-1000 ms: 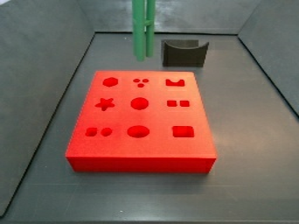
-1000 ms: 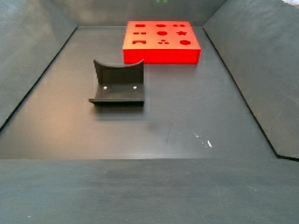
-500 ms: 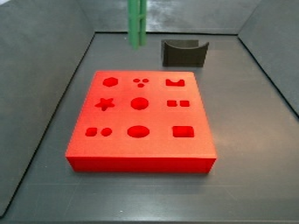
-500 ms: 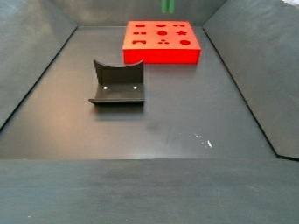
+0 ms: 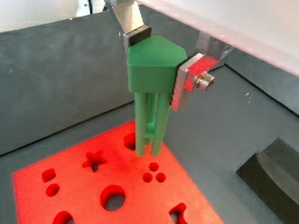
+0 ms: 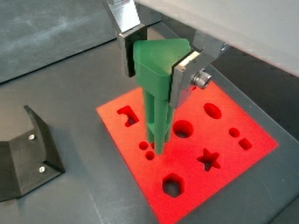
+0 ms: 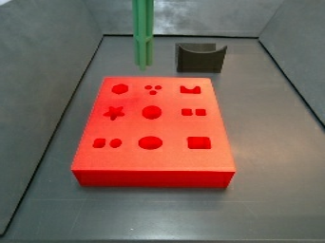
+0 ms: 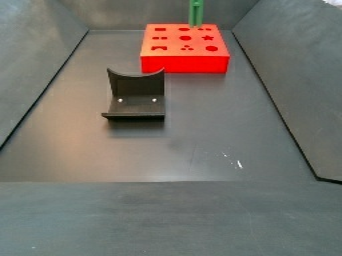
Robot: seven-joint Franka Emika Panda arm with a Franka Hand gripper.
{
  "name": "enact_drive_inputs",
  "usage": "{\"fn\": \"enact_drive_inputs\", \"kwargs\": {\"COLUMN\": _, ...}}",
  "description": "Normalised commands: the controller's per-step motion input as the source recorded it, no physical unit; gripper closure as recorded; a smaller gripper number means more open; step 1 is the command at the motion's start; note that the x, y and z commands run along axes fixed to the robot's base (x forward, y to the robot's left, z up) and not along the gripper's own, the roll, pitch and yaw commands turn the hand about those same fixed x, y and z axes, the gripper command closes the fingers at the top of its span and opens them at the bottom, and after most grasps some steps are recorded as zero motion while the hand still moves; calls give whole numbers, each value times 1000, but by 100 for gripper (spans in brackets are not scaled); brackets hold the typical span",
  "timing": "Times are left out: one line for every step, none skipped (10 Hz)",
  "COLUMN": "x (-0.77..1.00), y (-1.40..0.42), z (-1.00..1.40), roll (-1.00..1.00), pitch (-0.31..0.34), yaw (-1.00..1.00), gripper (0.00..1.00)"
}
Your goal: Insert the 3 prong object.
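Three-prong green bar (image 5: 149,105) hangs upright, pinched at its wide top end between the silver plates of the claw (image 5: 159,54), seen in both wrist views (image 6: 158,92). Its lower tip is above the red block (image 6: 198,149), near the three small round holes (image 5: 151,176), clear of the surface. In a side view the bar (image 7: 143,33) stands over the block's far edge (image 7: 152,128); only its lower end shows there (image 8: 195,13). The dark grey curved holder (image 8: 134,97) sits on the dark bench (image 8: 187,150), well apart from the block (image 8: 186,48).
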Motion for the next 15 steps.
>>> {"fn": "enact_drive_inputs", "kwargs": {"x": 231, "y": -71, "z": -31, "roll": 101, "pitch": -189, "yaw": -126, "gripper": 100}}
{"fn": "enact_drive_inputs", "kwargs": {"x": 197, "y": -46, "z": 0, "roll": 84, "pitch": -194, "yaw": -311, "gripper": 100}}
{"fn": "enact_drive_inputs", "kwargs": {"x": 166, "y": -23, "z": -34, "roll": 113, "pitch": -199, "yaw": -271, "gripper": 100}}
{"fn": "enact_drive_inputs", "kwargs": {"x": 169, "y": 0, "z": -146, "roll": 90, "pitch": -134, "yaw": -146, "gripper": 100}}
{"fn": "enact_drive_inputs", "kwargs": {"x": 223, "y": 0, "z": -297, "roll": 34, "pitch": -126, "yaw": -60, "gripper": 100}}
{"fn": "enact_drive_inputs", "kwargs": {"x": 151, "y": 0, "z": -440, "roll": 0, "pitch": -147, "yaw": 0, "gripper": 100}}
{"fn": "enact_drive_inputs", "kwargs": {"x": 0, "y": 0, "z": -423, "roll": 0, "pitch": -143, "yaw": 0, "gripper": 100}}
{"fn": "enact_drive_inputs", "kwargs": {"x": 0, "y": 17, "z": -186, "roll": 0, "pitch": -76, "yaw": 0, "gripper": 100}}
{"fn": "enact_drive_inputs", "kwargs": {"x": 0, "y": 29, "z": -91, "roll": 0, "pitch": -30, "yaw": 0, "gripper": 100}}
{"fn": "enact_drive_inputs", "kwargs": {"x": -46, "y": 54, "z": -166, "roll": 57, "pitch": -23, "yaw": 0, "gripper": 100}}
{"fn": "enact_drive_inputs", "kwargs": {"x": -51, "y": 54, "z": -257, "roll": 11, "pitch": -26, "yaw": 0, "gripper": 100}}
{"fn": "enact_drive_inputs", "kwargs": {"x": -46, "y": 43, "z": -300, "roll": 0, "pitch": -34, "yaw": 0, "gripper": 100}}
{"fn": "enact_drive_inputs", "kwargs": {"x": -54, "y": 40, "z": -303, "roll": 0, "pitch": -31, "yaw": 0, "gripper": 100}}
{"fn": "enact_drive_inputs", "kwargs": {"x": -129, "y": 77, "z": -311, "roll": 7, "pitch": -21, "yaw": 26, "gripper": 100}}
{"fn": "enact_drive_inputs", "kwargs": {"x": -146, "y": 51, "z": -237, "roll": 60, "pitch": -4, "yaw": 86, "gripper": 100}}
